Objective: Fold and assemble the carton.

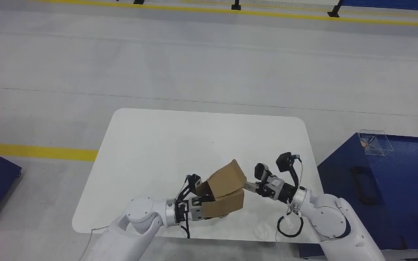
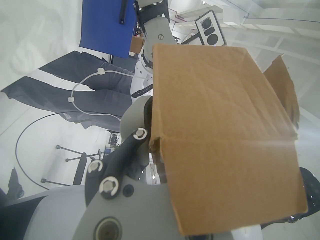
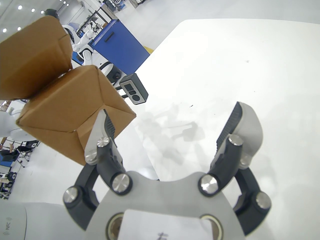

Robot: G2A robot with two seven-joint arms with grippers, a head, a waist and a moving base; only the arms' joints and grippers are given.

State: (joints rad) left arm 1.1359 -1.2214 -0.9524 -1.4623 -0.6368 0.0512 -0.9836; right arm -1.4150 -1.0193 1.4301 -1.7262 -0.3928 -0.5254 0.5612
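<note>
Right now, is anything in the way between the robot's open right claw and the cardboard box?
Nothing visible is. The open right gripper is right beside the carton, with one of its fingers seemingly against the carton's end. The left gripper holds the carton from the opposite side.

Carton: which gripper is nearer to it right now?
Left. The left gripper clamps one end of the carton; the right gripper is open at the other end, one finger against it.

Top view: high above, facing down on white bench (image 1: 196, 130). Left wrist view: tight against carton (image 2: 220, 126), facing sideways. Right wrist view: near, facing across bench. All three share the carton.
</note>
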